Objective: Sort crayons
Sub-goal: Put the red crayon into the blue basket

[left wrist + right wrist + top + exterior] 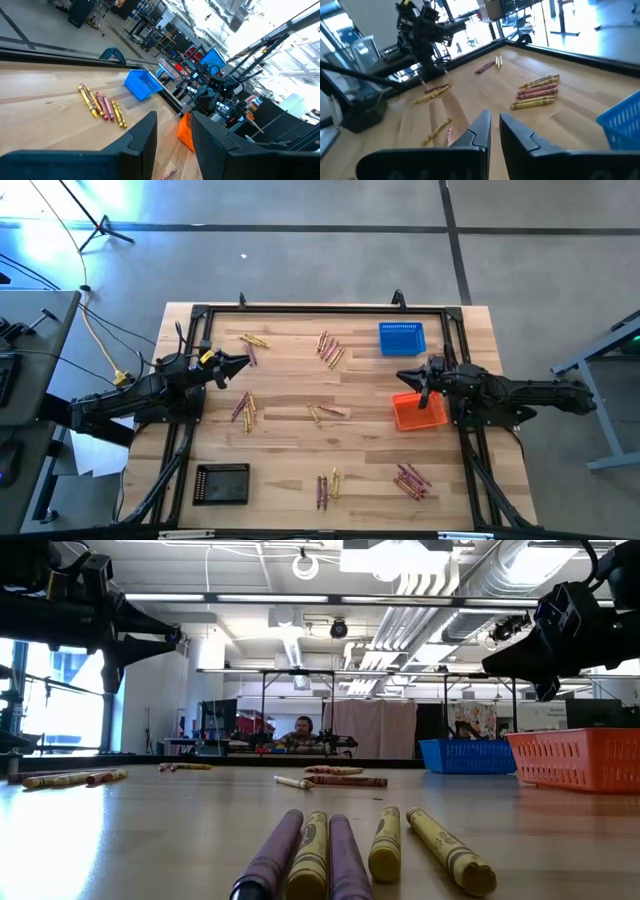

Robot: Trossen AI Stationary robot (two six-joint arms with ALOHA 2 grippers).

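Mostly crayons [246,409] lie in small yellow, red, purple clusters.

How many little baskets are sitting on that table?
3: a blue basket at the far right, an orange basket under the right gripper, and a black basket at the near left.

Black jointed arms, yellow cable on the left arm [140,392].
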